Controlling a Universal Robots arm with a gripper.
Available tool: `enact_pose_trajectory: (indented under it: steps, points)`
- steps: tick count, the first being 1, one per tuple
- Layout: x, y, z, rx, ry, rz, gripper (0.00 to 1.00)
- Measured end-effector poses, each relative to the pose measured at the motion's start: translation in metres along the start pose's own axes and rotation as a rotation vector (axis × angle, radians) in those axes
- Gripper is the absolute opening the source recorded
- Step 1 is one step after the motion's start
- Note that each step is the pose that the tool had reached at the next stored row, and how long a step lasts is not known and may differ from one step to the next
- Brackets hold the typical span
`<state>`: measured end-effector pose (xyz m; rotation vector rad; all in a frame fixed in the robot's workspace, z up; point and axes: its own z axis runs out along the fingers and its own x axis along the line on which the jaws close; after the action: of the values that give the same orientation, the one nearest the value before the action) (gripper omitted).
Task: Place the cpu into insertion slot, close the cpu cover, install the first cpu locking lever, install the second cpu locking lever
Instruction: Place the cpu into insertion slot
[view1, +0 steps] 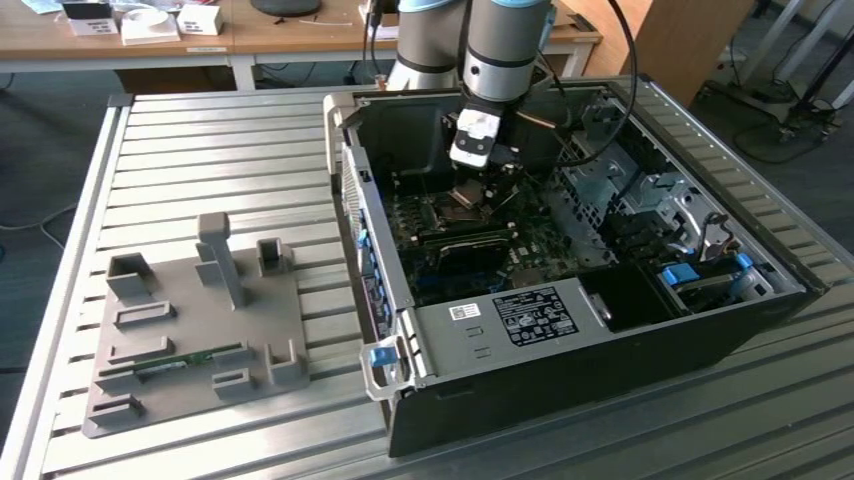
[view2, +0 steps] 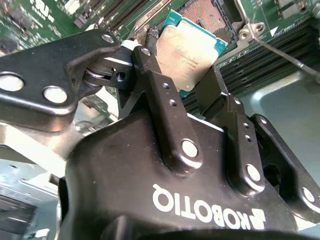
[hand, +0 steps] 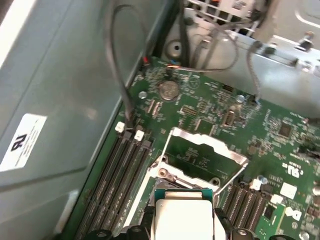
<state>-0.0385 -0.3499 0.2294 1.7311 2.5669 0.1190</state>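
Note:
My gripper (view1: 470, 192) is down inside the open computer case (view1: 574, 340), over the dark green motherboard (hand: 210, 105). It is shut on the cpu (view2: 192, 45), a small square chip with a silvery top, held by its edges between the two black fingers (view2: 150, 67). The cpu (hand: 184, 217) hangs tilted just above the insertion slot (view2: 209, 12), most of which it hides. The cpu cover (hand: 205, 142), a silvery frame with a square window, stands swung up and open beyond the slot. A thin wire locking lever (hand: 231, 179) sticks up beside it.
Long black memory slots (hand: 117, 172) run beside the socket, and loose cables (hand: 117, 75) hang over the board near the case wall. A metal drive cage (view1: 627, 190) sits at the exterior view's right. A grey fixture plate (view1: 200, 330) lies on the slatted table.

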Motion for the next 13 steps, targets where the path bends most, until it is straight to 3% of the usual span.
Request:
enact_pose_trajectory:
  steps: [3,13]
  points:
    - [0.0000,0.0000,0.0000,-0.0001,-0.0034,0.037,0.54]
    - [0.0004,-0.0007,0.0000,-0.0003,-0.0038,0.041,0.54]
